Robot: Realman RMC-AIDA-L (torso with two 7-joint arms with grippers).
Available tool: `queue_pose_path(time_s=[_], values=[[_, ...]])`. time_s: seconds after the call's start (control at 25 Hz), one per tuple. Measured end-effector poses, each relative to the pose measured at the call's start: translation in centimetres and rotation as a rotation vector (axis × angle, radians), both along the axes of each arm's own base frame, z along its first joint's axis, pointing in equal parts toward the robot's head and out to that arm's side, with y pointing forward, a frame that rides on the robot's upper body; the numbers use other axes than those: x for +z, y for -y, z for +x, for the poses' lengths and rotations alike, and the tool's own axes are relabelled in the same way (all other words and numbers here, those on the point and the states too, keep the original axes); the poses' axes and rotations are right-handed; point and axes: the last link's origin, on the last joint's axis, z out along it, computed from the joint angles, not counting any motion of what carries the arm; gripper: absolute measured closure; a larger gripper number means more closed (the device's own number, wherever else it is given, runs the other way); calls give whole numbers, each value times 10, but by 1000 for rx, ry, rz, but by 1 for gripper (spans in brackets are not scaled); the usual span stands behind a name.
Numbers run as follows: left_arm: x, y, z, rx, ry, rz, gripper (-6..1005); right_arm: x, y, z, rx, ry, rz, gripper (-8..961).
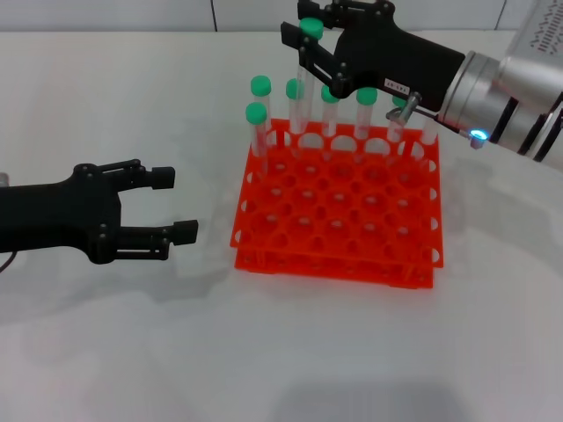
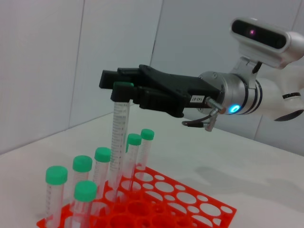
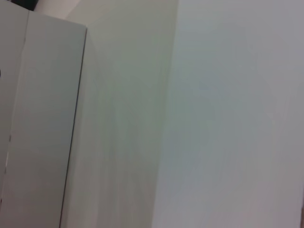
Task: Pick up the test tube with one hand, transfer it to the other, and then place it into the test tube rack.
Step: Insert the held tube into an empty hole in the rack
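My right gripper (image 1: 303, 37), black with a small white label and a blue light on its wrist, is shut on the green cap of the test tube (image 1: 303, 92). The tube hangs upright over the back row of the orange-red test tube rack (image 1: 334, 264), and its lower end reaches the rack's top tier. In the left wrist view the same gripper (image 2: 118, 86) holds the tube (image 2: 119, 137) above the rack (image 2: 199, 209). My left gripper (image 1: 176, 204) stands open and empty well above the table, left of the rack. The right wrist view shows only bare wall panels.
Several other green-capped tubes (image 1: 258, 119) stand in the rack's back row and back left corner, close around the held tube. The rack's front rows hold nothing. White tabletop (image 1: 132, 334) lies in front and to the left.
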Motion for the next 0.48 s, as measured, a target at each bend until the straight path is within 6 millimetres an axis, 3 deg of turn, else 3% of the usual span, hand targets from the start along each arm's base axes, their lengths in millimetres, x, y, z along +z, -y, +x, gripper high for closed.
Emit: queue_pose_path(time_s=[0.48], values=[[-4, 2, 0, 9, 14, -2, 125, -13, 5, 2, 13, 38, -20, 672]])
